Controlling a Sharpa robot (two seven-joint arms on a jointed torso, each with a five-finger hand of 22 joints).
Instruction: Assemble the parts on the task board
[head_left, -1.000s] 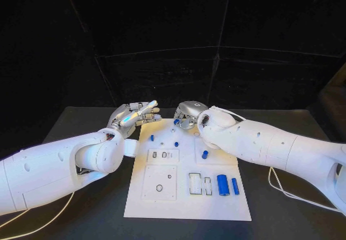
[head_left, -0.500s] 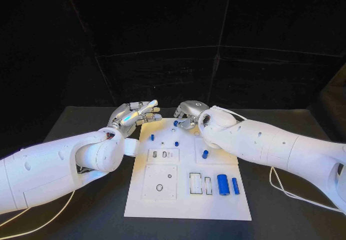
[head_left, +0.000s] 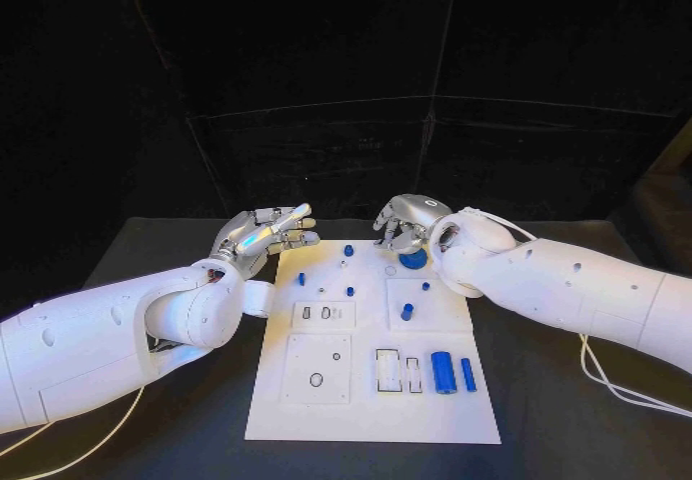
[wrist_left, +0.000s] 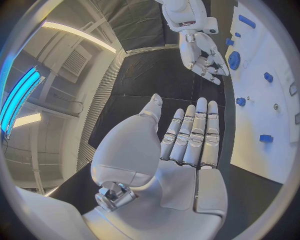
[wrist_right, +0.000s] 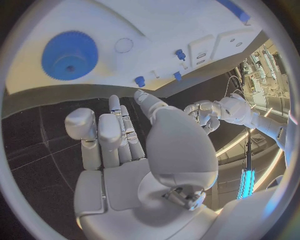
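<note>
I see my left hand (head_left: 268, 236) raised beside the far left corner of the white board (head_left: 368, 415); its fingers lie straight and side by side, the thumb stands a little apart, and it holds nothing; in the left wrist view the palm (wrist_left: 181, 170) is flat and smooth, silver with white shells, above the black table (head_left: 577, 400). My right hand (head_left: 408, 222) hangs over the far right part of the board with its back turned up; in the right wrist view the fingers (wrist_right: 115, 135) are bent loosely, some curled more than others, and nothing is between them; whether they touch the board I cannot tell. Just beside this hand lies a round blue gear (head_left: 414, 259), flat on the board; the right wrist view shows it (wrist_right: 69, 53) as a disc with fine teeth at the rim and a small hole in the middle. The board is a matte white plate with shallow square and oblong recesses; several short blue pegs (head_left: 348, 250) stand upright in its far half; another small blue piece (head_left: 407, 312) sits in the middle; near the close right side a thick blue cylinder (head_left: 443, 372) and a thinner blue bar (head_left: 467, 374) lie side by side, next to two narrow slots.
</note>
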